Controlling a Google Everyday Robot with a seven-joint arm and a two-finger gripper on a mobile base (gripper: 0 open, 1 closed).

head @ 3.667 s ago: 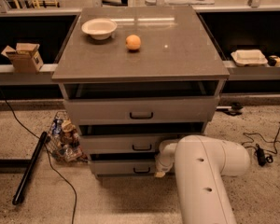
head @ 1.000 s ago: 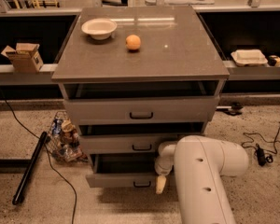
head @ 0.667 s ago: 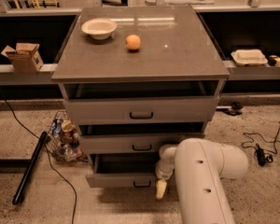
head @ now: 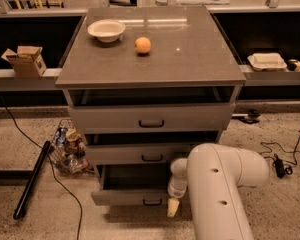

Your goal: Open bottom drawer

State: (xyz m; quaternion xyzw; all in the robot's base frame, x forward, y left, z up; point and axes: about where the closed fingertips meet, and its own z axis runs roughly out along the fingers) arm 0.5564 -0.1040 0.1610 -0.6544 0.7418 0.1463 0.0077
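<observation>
- Speckled beige floor [head: 270, 204] is running under everything; dark shelving w/ pale ledges is lining the back wall.
- Bench [head: 190, 59], a grey drawer unit w/ smooth shiny top, is carrying a shallow cream bowl [head: 106, 30] and a round orange fruit [head: 143, 45], set near each other but apart.
- Bottom drawer [head: 122, 198] is sitting lowest of 3, sticking out partway w/ dark interior showing; flat grey front, small black loop handle [head: 151, 202].
- Middle drawer [head: 140, 154] and top drawer [head: 115, 119] are standing above it, same handles.
- Claw [head: 173, 207] is hanging just beside the bottom drawer's right end, pale yellowish tip pointing down; open or closed, can't tell.
- Glossy white rounded arm [head: 220, 189] is blocking the bench's lower right corner.
- Cardboard box [head: 24, 60] is resting on the left ledge, white lidded tray [head: 266, 60] on the right.
- Wire basket [head: 70, 149] of packets, black pole [head: 31, 179] and cables [head: 280, 159] are lying on the floor.
</observation>
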